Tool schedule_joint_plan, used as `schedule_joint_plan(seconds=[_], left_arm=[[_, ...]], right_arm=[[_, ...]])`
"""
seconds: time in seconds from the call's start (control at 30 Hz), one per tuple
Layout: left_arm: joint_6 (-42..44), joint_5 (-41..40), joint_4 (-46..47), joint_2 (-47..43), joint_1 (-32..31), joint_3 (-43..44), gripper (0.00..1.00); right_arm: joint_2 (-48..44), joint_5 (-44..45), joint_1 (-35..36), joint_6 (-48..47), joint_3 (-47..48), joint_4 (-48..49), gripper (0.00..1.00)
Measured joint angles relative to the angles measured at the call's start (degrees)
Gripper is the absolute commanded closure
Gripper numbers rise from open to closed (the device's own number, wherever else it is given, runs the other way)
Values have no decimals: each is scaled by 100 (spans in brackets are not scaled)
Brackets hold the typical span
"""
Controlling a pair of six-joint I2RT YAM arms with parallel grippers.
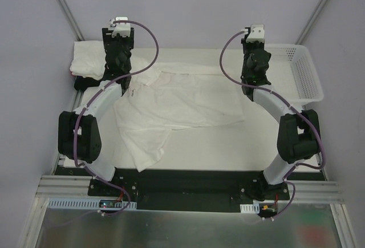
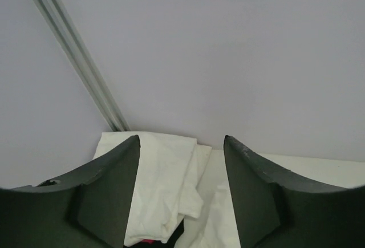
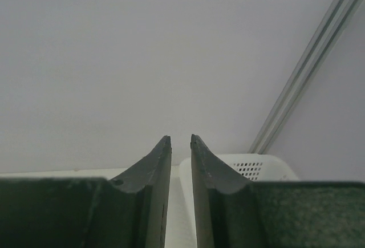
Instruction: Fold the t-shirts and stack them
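Shirts (image 1: 85,60) stacked far left sit partly hidden behind the left hand (image 2: 181,139), spread wide; right hand (image 3: 181,139) barely parted.

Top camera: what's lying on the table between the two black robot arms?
A rumpled white cloth t-shirt lies spread out there, seen in the top view.

No legible text, labels, brands or numbers in any view.
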Motion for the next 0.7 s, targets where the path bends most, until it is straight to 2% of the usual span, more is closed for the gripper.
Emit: schedule_joint_plan(seconds=[0.03,0.1,0.27,0.47,0.57,0.63,0.7], left_arm=[[-35,-44,-11,-61,0,-11,25],[-116,-85,-42,-256,0,-127,19],[-455,-63,-332,-1064,-4,-470,11],[-1145,87,-1403,-2177,-164,-780,4],[-1259,-111,-1864,-2365,-542,-927,1],[-1303,-273,-2269,-2269,-870,-920,1],[-1508,-398,-2793,-2111,-1130,-890,1]], right_arm=[[-17,-4,0,48,26,0,77],[-96,-7,0,157,28,-83,77],[-597,-13,0,570,-63,-675,78],[-1589,-374,-2,1521,-457,-1606,72],[-1386,-621,-11,1952,-24,-2345,72],[-848,-852,-26,2367,660,-3040,71],[-492,-1097,-39,2717,903,-3469,70]])
